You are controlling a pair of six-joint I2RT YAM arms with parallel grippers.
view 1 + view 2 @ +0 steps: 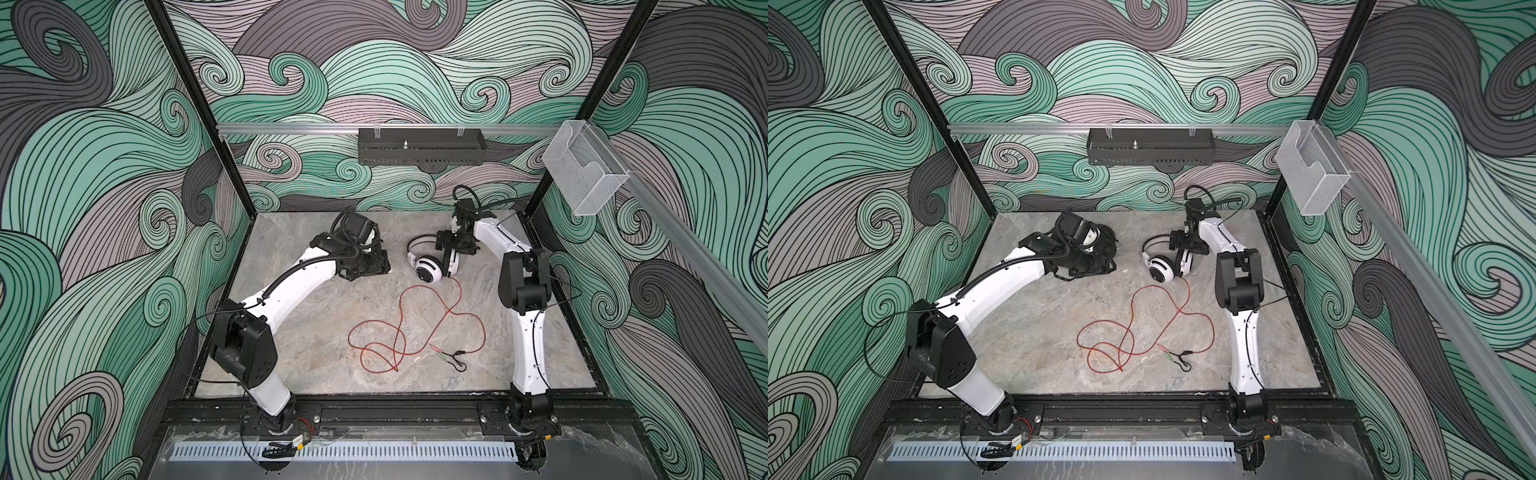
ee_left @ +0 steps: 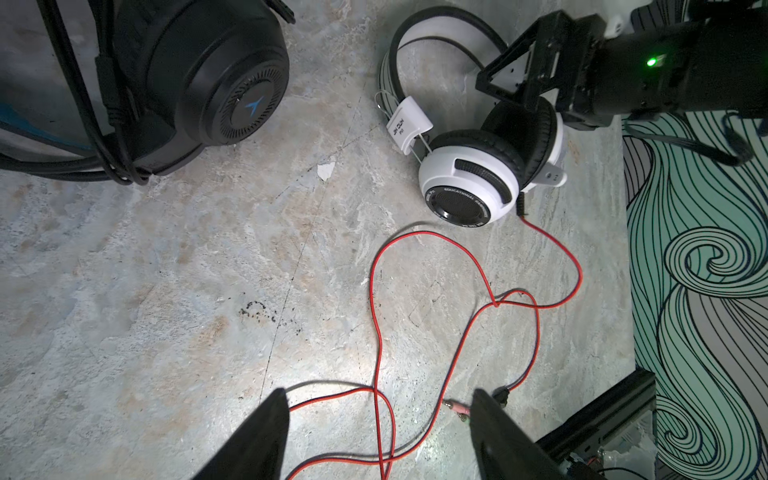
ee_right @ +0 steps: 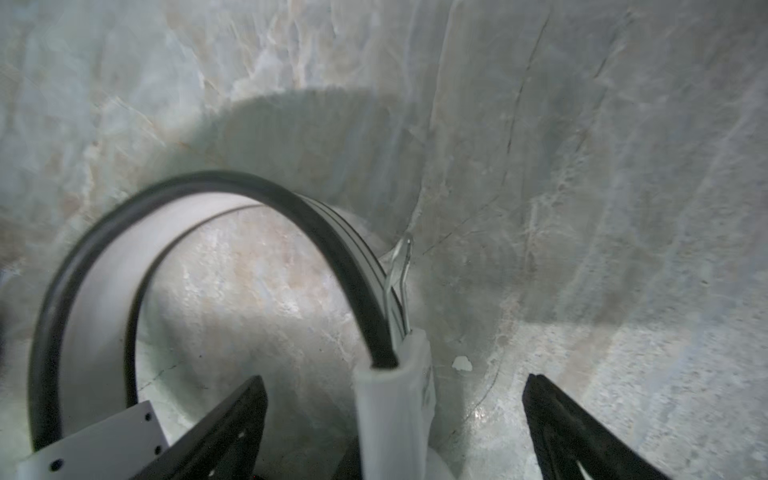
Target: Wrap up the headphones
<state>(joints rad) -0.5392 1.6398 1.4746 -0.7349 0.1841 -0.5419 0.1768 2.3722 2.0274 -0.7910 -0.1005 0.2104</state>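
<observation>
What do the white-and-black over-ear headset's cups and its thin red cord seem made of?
White-and-black over-ear headset: cups look like smooth moulded plastic with a slight sheen; cushions seem matte black leatherette. Thin red cord: flexible, lying in loose loops; rubber or braid jacket, cannot tell.

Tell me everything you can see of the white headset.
The white headset rests on the marble table, right of centre toward the back. Glossy white plastic cups, black pads and grille, white headband edged black, wire sliders. Its red cord sprawls in loose loops, unwrapped. The right gripper straddles one slider, jaws open; contact unclear.
</observation>
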